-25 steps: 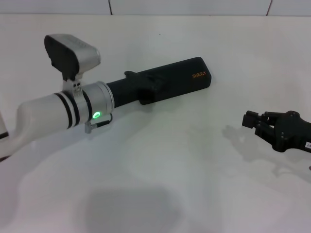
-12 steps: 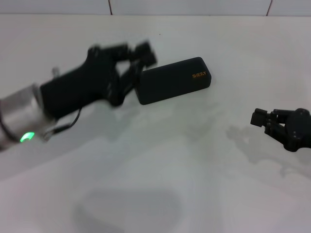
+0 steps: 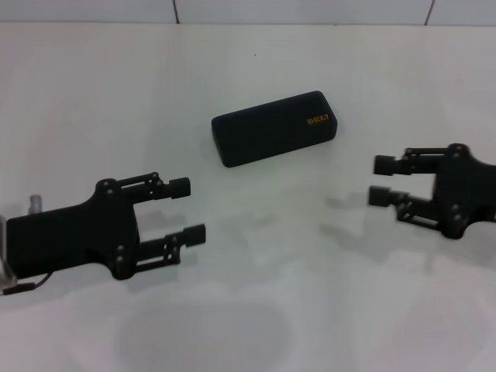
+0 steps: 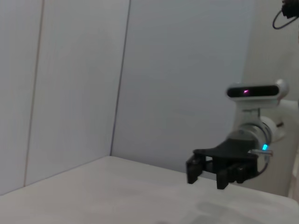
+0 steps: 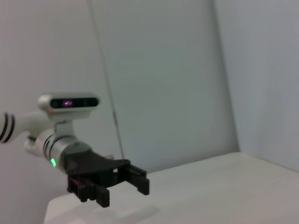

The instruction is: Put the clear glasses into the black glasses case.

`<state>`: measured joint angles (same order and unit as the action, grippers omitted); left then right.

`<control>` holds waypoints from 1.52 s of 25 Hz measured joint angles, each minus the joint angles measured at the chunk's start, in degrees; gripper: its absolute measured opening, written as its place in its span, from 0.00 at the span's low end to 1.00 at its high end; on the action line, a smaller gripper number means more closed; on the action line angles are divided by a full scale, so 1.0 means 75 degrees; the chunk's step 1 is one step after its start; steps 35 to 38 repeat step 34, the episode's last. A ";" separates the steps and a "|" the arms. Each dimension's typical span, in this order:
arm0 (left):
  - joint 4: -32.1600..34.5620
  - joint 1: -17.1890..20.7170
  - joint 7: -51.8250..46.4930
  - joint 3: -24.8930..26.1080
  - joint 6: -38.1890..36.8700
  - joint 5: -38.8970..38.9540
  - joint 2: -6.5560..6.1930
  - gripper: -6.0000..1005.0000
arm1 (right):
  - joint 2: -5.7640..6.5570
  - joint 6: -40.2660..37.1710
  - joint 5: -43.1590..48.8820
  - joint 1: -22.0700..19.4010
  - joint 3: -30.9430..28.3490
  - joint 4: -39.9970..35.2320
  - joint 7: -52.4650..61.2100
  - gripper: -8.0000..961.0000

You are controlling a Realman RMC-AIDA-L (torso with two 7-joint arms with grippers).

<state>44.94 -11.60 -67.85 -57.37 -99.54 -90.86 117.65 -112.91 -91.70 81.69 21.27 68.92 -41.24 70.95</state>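
Note:
The black glasses case (image 3: 274,128) lies shut on the white table, slanted, with orange lettering near its right end. The clear glasses are out of view. My left gripper (image 3: 188,209) hovers open at the front left, well short of the case, with nothing between its fingers. On the right, my right gripper (image 3: 381,180) is also open and holds nothing, and its fingers point left towards the middle. The right wrist view shows the left gripper (image 5: 124,190) from afar. The left wrist view shows the right gripper (image 4: 205,174) from afar.
The white table (image 3: 294,279) stretches around the case. A tiled wall line (image 3: 310,22) runs along the far edge. In the wrist views grey wall panels (image 4: 177,74) stand behind the table.
My left arm has drawn back from the case to the front left and now shows its open fingers. My right gripper has shifted left and up. The case has not moved.

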 joint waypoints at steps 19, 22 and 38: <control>0.0179 0.0081 -0.0011 -0.0040 -0.0530 -0.0249 -0.0167 0.83 | -0.0423 0.0628 0.0184 0.0126 0.1808 -0.0419 -0.1491 0.88; 0.0181 0.0129 -0.0013 -0.0039 -0.0539 -0.0250 -0.0140 0.83 | -0.0427 0.0631 0.0178 0.0146 0.1830 -0.0421 -0.1492 0.91; 0.0185 0.0241 -0.0022 0.0009 -0.0632 -0.0250 -0.0119 0.83 | -0.0438 0.0650 0.0160 0.0179 0.1915 -0.0376 -0.1447 0.91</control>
